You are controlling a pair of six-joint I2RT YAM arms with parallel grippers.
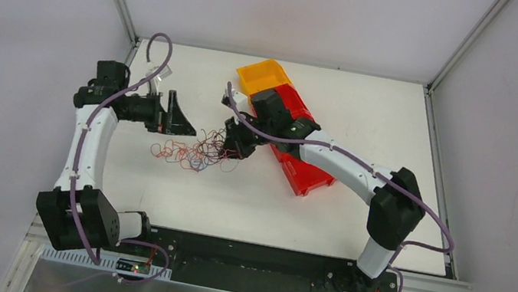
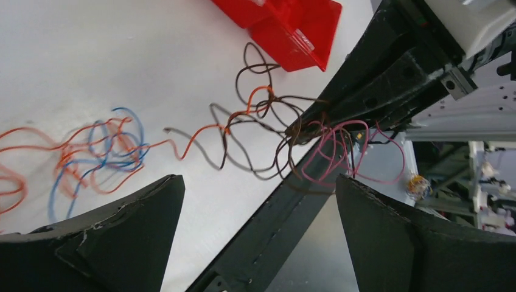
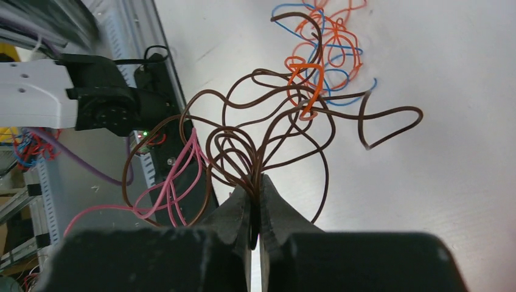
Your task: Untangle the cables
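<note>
A white table (image 1: pixel 307 215) is seen beneath both arms. On its far right part a long red bin (image 1: pixel 307 175) is laid, partly covered by the right arm, and a smaller orange bin (image 1: pixel 264 77) is set against its far end. The cables (image 1: pixel 189 153) are found near the middle of the table, between the two grippers, as a loose tangle of very thin, curly wires. The tangle is spread flat towards the left and gathered towards the right. The left gripper (image 1: pixel 177 112) is held just left of the tangle, its jaws spread wide with nothing between them. The right gripper (image 3: pixel 255 188) is clamped tight on a bunch of brown strands (image 3: pixel 268 140), which are fanned out from the fingertips in rounded loops. Pink strands (image 3: pixel 173 182) are caught in the same bunch at one side. Orange and blue strands (image 3: pixel 331 36) are seen interlaced on the table surface, and one orange strand is threaded through the brown loops.
</note>
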